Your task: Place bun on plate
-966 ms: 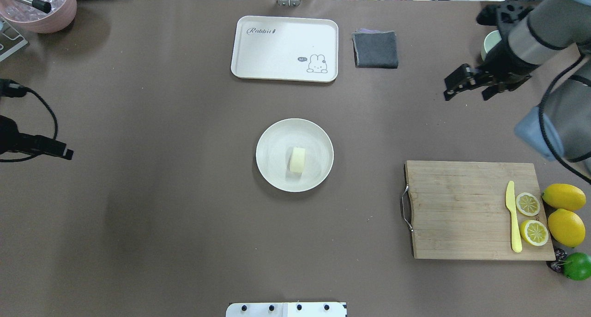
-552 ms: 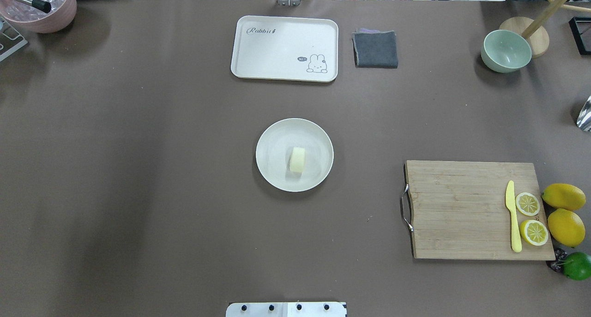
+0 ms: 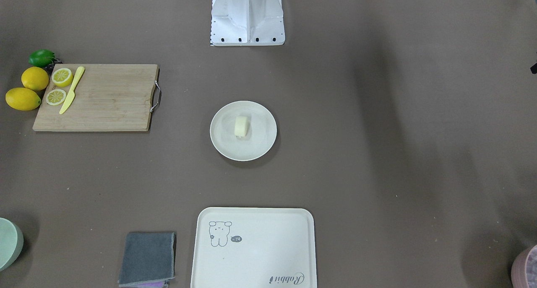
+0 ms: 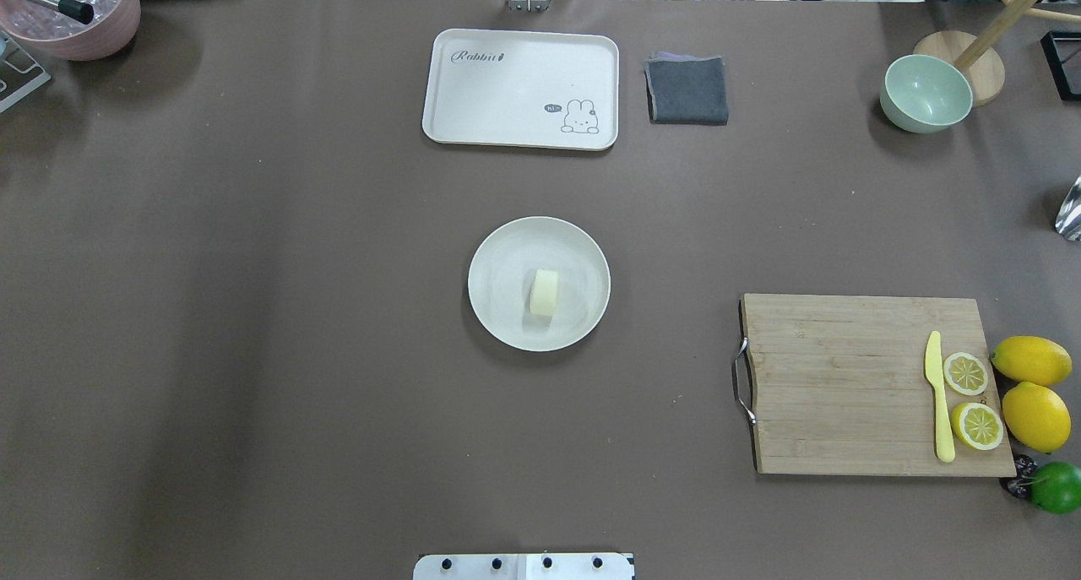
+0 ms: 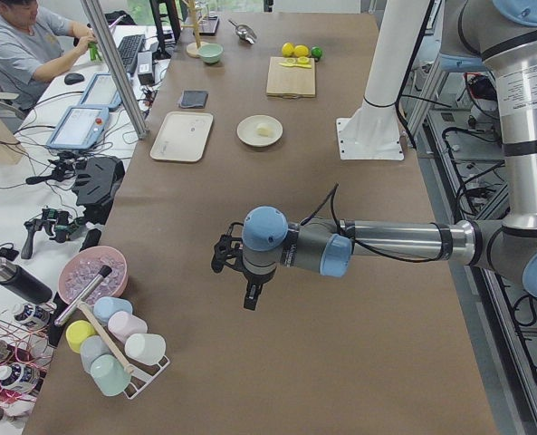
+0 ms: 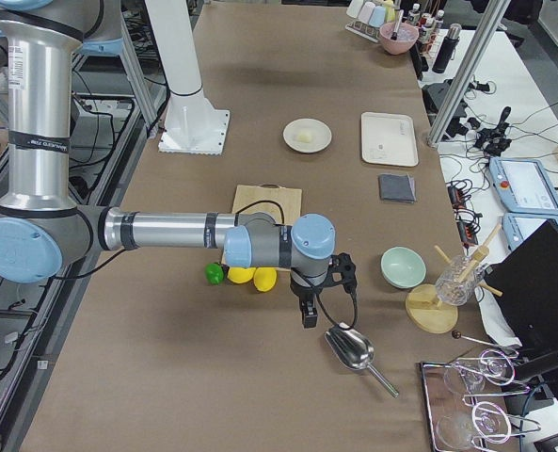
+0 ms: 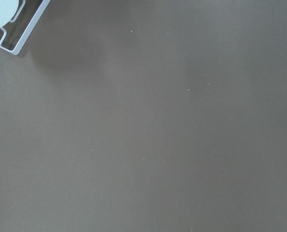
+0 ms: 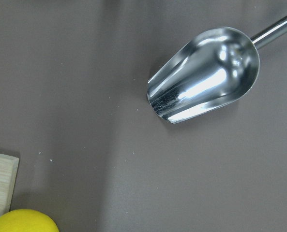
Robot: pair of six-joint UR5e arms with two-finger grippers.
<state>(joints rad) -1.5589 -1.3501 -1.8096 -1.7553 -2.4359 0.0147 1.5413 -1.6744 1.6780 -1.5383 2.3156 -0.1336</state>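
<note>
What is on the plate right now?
Only the bun lies on the plate, near its middle; the rest of the plate is bare. The patch directly under the bun is covered and cannot be seen.

opposed steep table views sharing the plate (image 4: 498,272)

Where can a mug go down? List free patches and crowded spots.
Free: the strip between the plate and the tray; the open table on the robot's left of the plate; the gap between plate and cutting board. Crowded: the board's right end, with knife, lemon slices, lemons, lime.
</note>
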